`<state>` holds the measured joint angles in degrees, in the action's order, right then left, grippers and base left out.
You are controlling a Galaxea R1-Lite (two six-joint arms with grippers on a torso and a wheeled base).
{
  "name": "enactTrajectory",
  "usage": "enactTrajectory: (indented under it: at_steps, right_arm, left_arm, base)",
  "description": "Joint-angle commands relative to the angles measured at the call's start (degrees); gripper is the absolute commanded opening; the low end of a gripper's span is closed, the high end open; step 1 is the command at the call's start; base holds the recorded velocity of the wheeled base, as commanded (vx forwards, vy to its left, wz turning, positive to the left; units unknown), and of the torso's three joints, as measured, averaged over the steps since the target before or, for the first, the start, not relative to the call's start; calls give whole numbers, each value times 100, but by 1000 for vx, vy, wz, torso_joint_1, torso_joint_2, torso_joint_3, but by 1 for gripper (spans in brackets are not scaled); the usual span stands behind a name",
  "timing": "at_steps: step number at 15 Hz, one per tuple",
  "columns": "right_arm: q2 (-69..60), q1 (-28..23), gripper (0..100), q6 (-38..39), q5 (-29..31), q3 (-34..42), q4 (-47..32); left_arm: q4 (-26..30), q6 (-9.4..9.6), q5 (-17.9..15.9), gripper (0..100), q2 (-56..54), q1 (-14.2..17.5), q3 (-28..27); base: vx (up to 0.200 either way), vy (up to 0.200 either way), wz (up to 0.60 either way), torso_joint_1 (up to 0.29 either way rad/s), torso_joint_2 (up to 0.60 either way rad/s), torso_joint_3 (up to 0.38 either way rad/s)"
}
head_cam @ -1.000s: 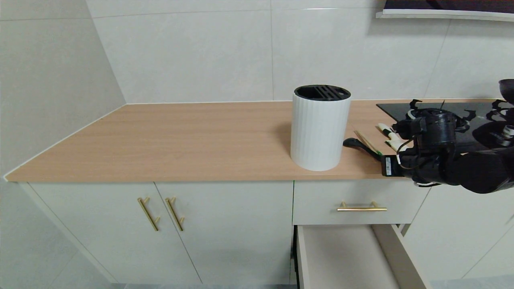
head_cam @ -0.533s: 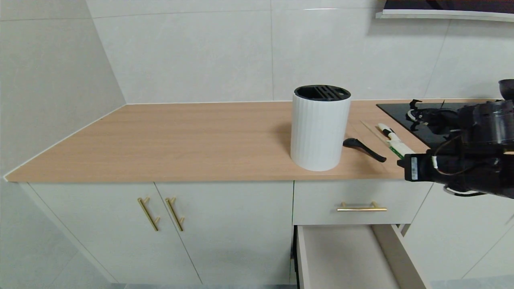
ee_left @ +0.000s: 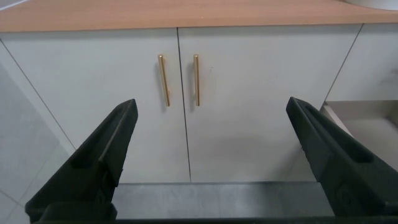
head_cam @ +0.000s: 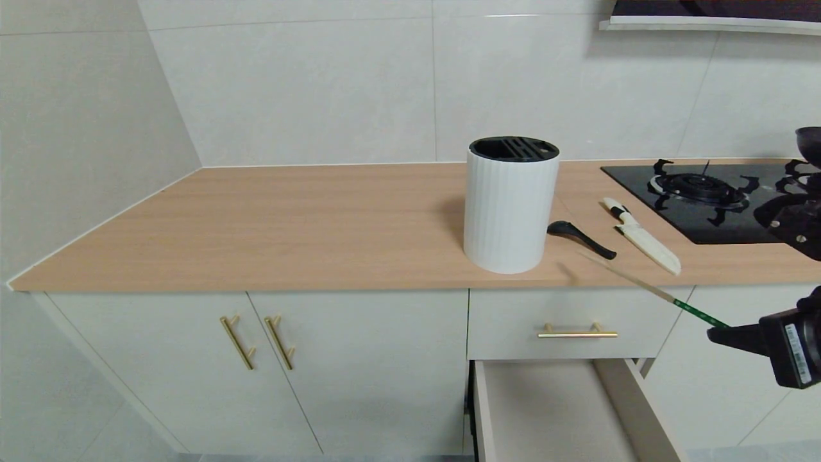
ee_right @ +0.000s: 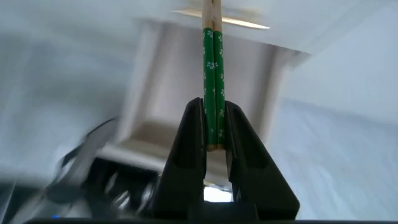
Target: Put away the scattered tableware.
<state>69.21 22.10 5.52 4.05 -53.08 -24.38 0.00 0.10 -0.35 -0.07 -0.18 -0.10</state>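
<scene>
My right gripper point(head_cam: 728, 333) hangs off the counter's front edge, above the right side of the open drawer point(head_cam: 551, 410), shut on a pair of wooden chopsticks point(head_cam: 696, 312) by their green ends. Their tips point back toward the counter. In the right wrist view the gripper point(ee_right: 211, 127) pinches the chopsticks point(ee_right: 211, 74), with the drawer point(ee_right: 168, 81) beyond. A black spoon point(head_cam: 580, 239) and a white-bladed knife point(head_cam: 641, 235) lie on the counter right of the white ribbed utensil holder point(head_cam: 511, 205). My left gripper point(ee_left: 211, 109) stands open and empty, low in front of the cabinet doors point(ee_left: 249, 106).
A black gas hob point(head_cam: 699, 192) sits at the counter's far right. The wooden counter point(head_cam: 288, 224) stretches bare to the left of the holder. A shut drawer with a gold handle point(head_cam: 577, 332) is above the open one.
My right arm has drawn back from the tableware on the counter, moving right and up, out past the front edge, carrying the chopsticks with it. Spoon and knife now show uncovered.
</scene>
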Motion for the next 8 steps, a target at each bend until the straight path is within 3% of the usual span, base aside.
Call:
enactTrajectory:
  at_steps: [1,8]
  right_arm:
    - [-320,128,0,-122,-247,-10,-146]
    - [-74,532,0,-280,-501,245,-225]
  left_arm:
    - [0,-1,0,100,7,1,1]
    - [0,-1,0,100,7,1,1]
  base:
    - [0,0,0,0,0,0]
    - [0,0,0,0,0,0]
